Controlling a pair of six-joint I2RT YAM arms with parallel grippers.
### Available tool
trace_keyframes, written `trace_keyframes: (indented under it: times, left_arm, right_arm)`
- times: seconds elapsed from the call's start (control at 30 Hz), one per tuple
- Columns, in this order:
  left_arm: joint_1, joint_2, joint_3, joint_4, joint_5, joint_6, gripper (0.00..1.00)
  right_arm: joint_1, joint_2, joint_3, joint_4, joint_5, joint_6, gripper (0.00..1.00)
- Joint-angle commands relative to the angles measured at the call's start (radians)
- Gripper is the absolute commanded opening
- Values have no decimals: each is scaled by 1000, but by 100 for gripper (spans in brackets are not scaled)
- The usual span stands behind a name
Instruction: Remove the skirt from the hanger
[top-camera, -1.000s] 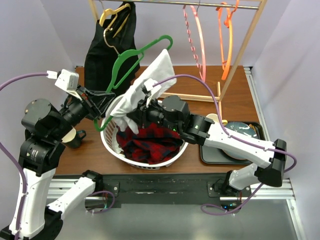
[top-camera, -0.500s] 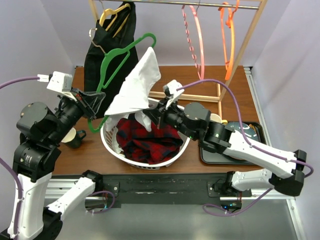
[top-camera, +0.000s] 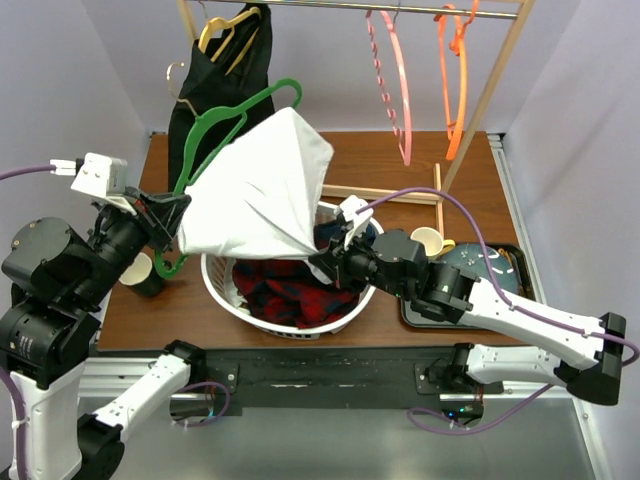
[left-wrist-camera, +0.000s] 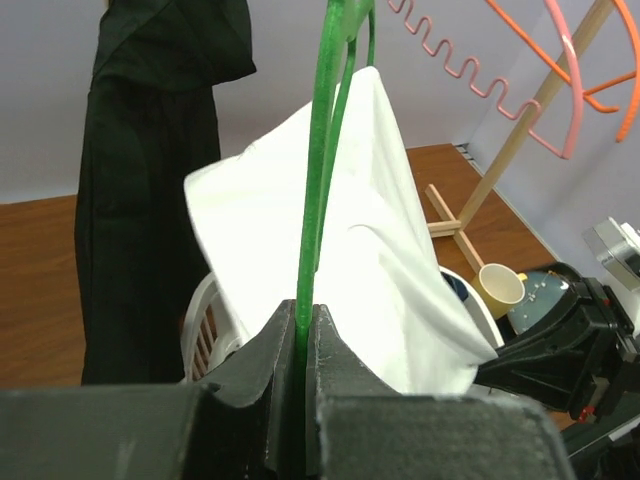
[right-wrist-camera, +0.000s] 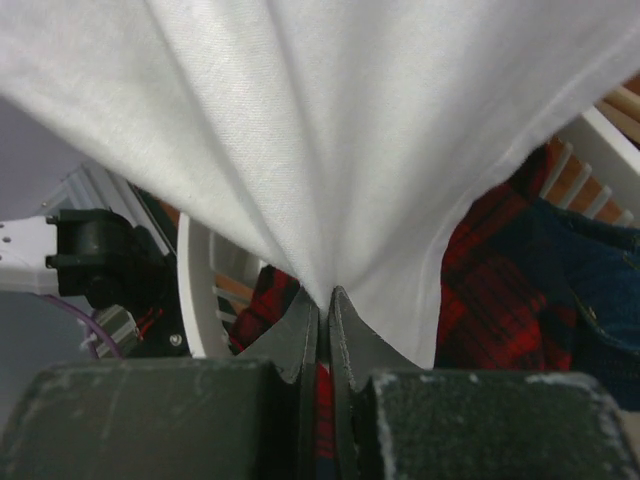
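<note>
skirt (top-camera: 262, 190) now stretched taut between hanger (left-wrist-camera: 318, 150) and right gripper (top-camera: 320, 262).

We see the white skirt (top-camera: 265, 195) draped over the tilted green hanger (left-wrist-camera: 318, 170), its lower corner pulled taut.

The right gripper (right-wrist-camera: 323, 300) is pinching a gathered fold of the white skirt (right-wrist-camera: 330, 130), which is fanning out taut; farther off, plaid fabric (right-wrist-camera: 490, 290) is lying in a basket (right-wrist-camera: 195, 290).

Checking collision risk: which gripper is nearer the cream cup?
Right. The right gripper, pinching the skirt, sits just left of the cream cup; the left gripper, on the hanger, is far left.
</note>
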Motion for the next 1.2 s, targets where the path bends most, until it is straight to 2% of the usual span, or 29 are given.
trace_keyframes:
  times: [0.0, 0.37, 0.83, 1.17]
  left_arm:
    - [11, -19, 75, 209, -172, 35, 0]
    - [11, -15, 97, 211, -229, 54, 0]
    - [11, 16, 159, 231, -278, 63, 0]
    - [11, 24, 143, 241, -265, 57, 0]
  right_arm:
    - [0, -35, -62, -146, 2, 23, 0]
    - [-3, -12, -134, -149, -71, 42, 0]
    - [-1, -50, -207, -153, -47, 54, 0]
    - [-1, -98, -194, -158, -28, 72, 2]
